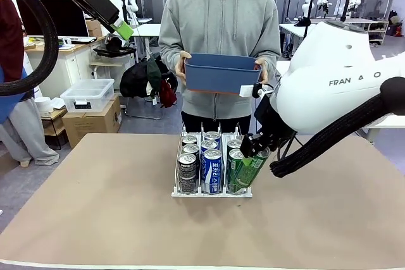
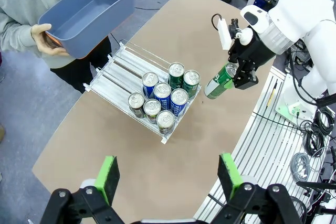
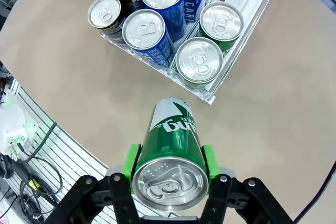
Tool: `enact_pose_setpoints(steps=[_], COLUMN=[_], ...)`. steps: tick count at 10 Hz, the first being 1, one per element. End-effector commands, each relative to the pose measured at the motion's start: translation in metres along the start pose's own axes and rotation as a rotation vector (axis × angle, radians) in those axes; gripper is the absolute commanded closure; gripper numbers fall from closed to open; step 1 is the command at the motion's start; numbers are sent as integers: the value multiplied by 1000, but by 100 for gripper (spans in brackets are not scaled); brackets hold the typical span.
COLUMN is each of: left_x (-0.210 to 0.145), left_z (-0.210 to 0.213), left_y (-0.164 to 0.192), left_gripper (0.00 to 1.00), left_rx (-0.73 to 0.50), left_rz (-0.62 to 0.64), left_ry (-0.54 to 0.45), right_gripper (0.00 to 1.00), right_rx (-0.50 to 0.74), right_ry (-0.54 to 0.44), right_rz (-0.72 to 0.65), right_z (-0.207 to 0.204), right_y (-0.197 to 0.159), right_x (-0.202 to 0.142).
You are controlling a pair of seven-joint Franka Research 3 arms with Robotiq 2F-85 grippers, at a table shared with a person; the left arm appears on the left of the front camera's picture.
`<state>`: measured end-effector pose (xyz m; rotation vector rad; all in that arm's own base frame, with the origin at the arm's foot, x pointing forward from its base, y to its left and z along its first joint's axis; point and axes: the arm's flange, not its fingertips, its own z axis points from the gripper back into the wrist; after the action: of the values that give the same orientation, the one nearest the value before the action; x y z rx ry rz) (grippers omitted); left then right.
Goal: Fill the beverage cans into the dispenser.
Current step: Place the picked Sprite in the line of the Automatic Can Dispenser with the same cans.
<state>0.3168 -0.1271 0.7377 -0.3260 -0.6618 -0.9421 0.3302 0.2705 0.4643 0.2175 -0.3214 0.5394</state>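
The dispenser (image 1: 179, 191) stands mid-table with several beverage cans in its three lanes: black cans (image 1: 187, 172) on the left, blue-and-white cans (image 1: 211, 169) in the middle, green cans (image 1: 235, 156) on the right. My right gripper (image 1: 253, 147) is shut on a green can (image 1: 251, 167), held tilted just off the rack's front right corner. In the right wrist view this green can (image 3: 170, 150) sits between the green pads (image 3: 131, 158), above bare table beside the dispenser (image 3: 210, 98). My left gripper (image 2: 169, 177) hangs open and empty, high above the table.
A person at the far side holds an empty blue plastic bin (image 1: 221, 73) in both hands above the table's far edge. The back halves of the dispenser lanes (image 2: 113, 80) are bare. Aluminium rails and cables (image 2: 310, 145) lie off the table's near side.
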Motion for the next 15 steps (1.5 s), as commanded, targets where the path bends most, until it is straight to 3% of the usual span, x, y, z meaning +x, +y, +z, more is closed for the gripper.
enact_pose_setpoints(steps=[1,10,15], left_x=[-1,-1,-1], left_z=[0,0,0], left_y=[1,1,1], left_gripper=[0,0,0], left_rx=[-3,-3,-3], left_rz=[1,1,1], left_ry=[3,3,3], right_gripper=[42,42,42], right_rx=[-15,-95,-105], right_ry=[-24,-77,13], right_rz=[-25,-63,-62], right_z=[-11,-51,-81], right_y=[1,-27,-28], right_x=[15,66,75])
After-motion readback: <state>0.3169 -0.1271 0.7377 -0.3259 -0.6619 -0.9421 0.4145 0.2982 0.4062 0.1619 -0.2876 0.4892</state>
